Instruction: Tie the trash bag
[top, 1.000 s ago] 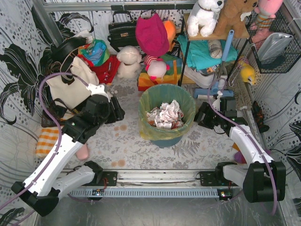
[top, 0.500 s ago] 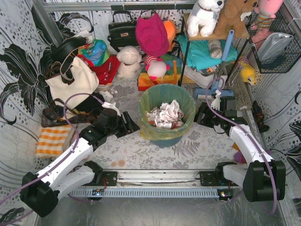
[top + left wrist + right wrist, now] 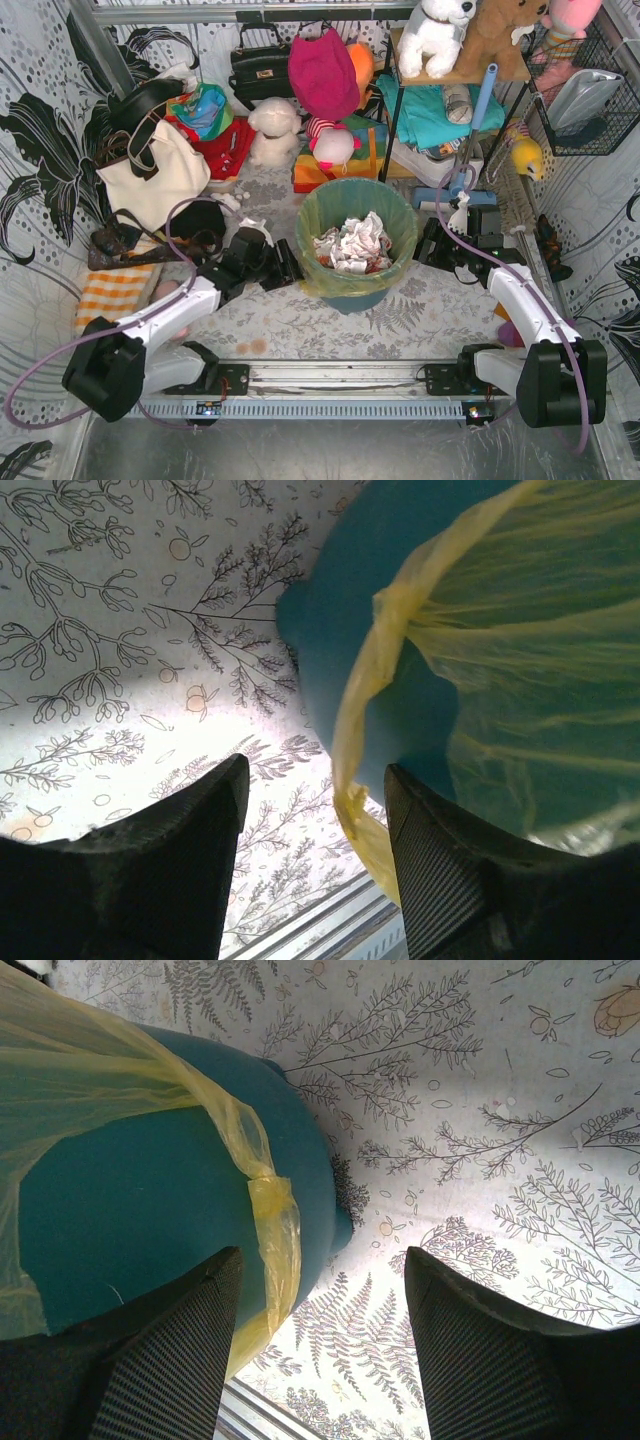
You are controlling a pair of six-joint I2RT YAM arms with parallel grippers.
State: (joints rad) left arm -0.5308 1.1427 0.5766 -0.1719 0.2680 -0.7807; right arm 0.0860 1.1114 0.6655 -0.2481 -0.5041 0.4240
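Over the bin (image 3: 330,650) drapes the crinkly yellow trash bag (image 3: 540,680); left claw (image 3: 315,780), right claw (image 3: 322,1260) gape empty.

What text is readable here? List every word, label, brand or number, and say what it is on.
No text can be read.
The trash bag and the bin: plain, no print in either wrist view.
The black handbag: any badge is too small to read.
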